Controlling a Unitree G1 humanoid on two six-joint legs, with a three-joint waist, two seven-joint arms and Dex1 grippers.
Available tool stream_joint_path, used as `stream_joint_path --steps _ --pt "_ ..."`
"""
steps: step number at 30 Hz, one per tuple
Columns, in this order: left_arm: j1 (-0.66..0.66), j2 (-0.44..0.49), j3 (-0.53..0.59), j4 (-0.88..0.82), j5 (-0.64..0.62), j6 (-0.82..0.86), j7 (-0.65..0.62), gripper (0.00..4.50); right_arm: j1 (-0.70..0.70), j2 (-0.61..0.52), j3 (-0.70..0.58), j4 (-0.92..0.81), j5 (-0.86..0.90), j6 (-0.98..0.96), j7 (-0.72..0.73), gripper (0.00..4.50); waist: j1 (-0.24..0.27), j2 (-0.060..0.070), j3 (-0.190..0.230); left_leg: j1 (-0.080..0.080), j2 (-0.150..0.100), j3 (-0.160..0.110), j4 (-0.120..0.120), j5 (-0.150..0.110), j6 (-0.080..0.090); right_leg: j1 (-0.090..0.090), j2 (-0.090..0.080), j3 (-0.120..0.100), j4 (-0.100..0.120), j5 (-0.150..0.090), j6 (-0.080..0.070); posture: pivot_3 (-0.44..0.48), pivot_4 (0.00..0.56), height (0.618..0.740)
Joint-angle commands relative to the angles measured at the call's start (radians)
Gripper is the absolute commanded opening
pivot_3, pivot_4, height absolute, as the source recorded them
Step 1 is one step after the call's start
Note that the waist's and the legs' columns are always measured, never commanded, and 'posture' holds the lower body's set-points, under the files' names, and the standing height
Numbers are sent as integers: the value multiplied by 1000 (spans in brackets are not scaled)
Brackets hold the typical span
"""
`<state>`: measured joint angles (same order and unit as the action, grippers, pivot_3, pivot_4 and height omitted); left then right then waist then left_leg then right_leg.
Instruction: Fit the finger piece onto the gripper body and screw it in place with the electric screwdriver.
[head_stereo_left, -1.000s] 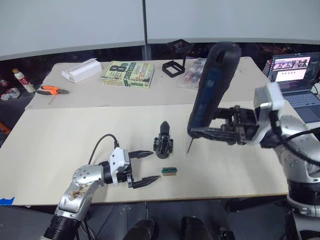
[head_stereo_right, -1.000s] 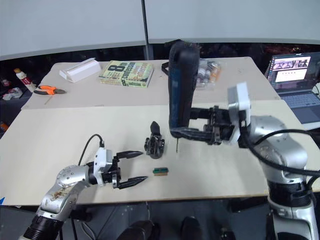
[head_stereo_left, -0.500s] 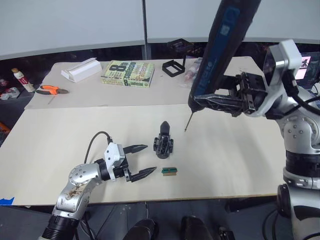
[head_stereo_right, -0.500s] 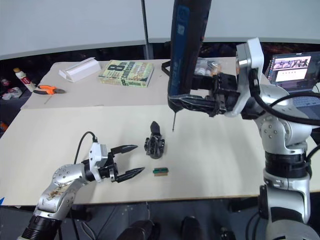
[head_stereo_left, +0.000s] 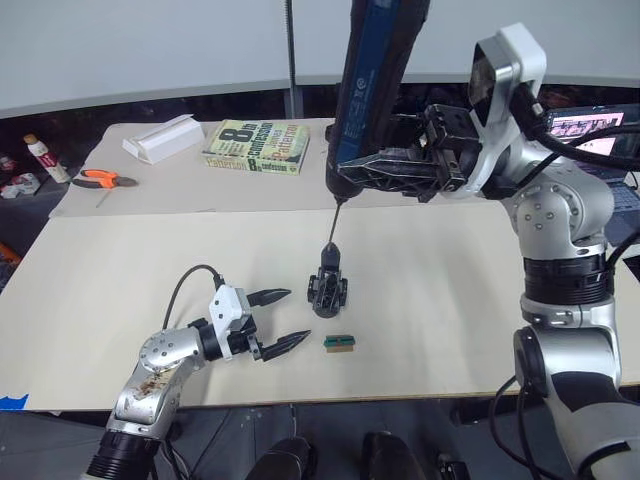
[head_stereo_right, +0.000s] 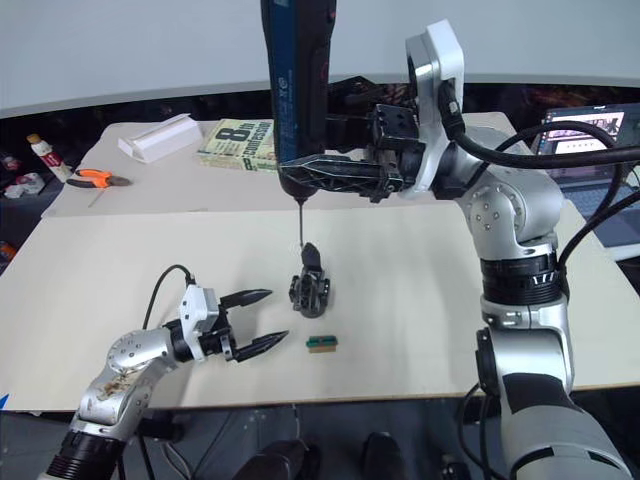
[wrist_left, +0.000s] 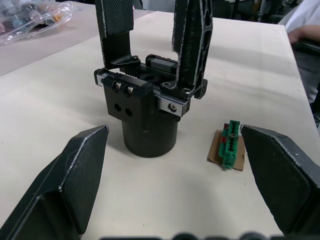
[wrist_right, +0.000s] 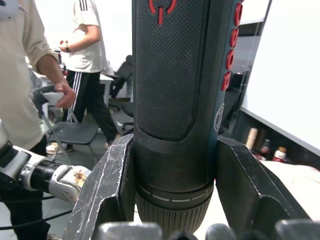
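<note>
Gripper body (head_stereo_left: 327, 290) stands beside green block (head_stereo_left: 339, 342), between spread left claw (head_stereo_left: 278, 320) and right claw (head_stereo_left: 385, 172) pinching electric screwdriver (head_stereo_left: 372, 90).

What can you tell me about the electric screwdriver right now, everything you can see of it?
The electric screwdriver is a long dark blue-black cylinder with a textured grip and red markings. It stands nearly upright, clamped between the right gripper fingers. Its thin metal bit points down, the tip at the top of the gripper body on the table.

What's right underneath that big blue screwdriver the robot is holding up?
Under the electric screwdriver, its bit points down at the finger piece standing on the gripper body. Whether the bit touches a screw cannot be seen.
</note>
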<state>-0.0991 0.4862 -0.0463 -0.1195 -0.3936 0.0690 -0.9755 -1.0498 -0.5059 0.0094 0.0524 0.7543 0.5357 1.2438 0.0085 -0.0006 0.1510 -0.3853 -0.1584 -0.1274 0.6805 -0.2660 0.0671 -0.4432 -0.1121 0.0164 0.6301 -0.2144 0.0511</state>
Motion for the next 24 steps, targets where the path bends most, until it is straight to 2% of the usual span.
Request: stream_joint_path --steps 1,12,24 --pt "6 -6 10 -23 -4 -10 12 4500 -38 20 -5 -9 -2 2 5 1863 -1 0 0 0 0 0 0 0 0 0 0 0 0 0 0 0 150 740" --pt "11 -15 4 -25 0 -13 23 4500 3 110 54 3 -79 -14 -21 1863 -8 0 0 0 0 0 0 0 0 -2 0 0 1 0 0 0 150 740" --pt "5 -26 3 -6 12 -27 25 4500 59 129 94 10 -166 -71 16 1863 -18 0 0 -2 0 0 0 0 0 -4 0 0 2 0 0 0 150 740"
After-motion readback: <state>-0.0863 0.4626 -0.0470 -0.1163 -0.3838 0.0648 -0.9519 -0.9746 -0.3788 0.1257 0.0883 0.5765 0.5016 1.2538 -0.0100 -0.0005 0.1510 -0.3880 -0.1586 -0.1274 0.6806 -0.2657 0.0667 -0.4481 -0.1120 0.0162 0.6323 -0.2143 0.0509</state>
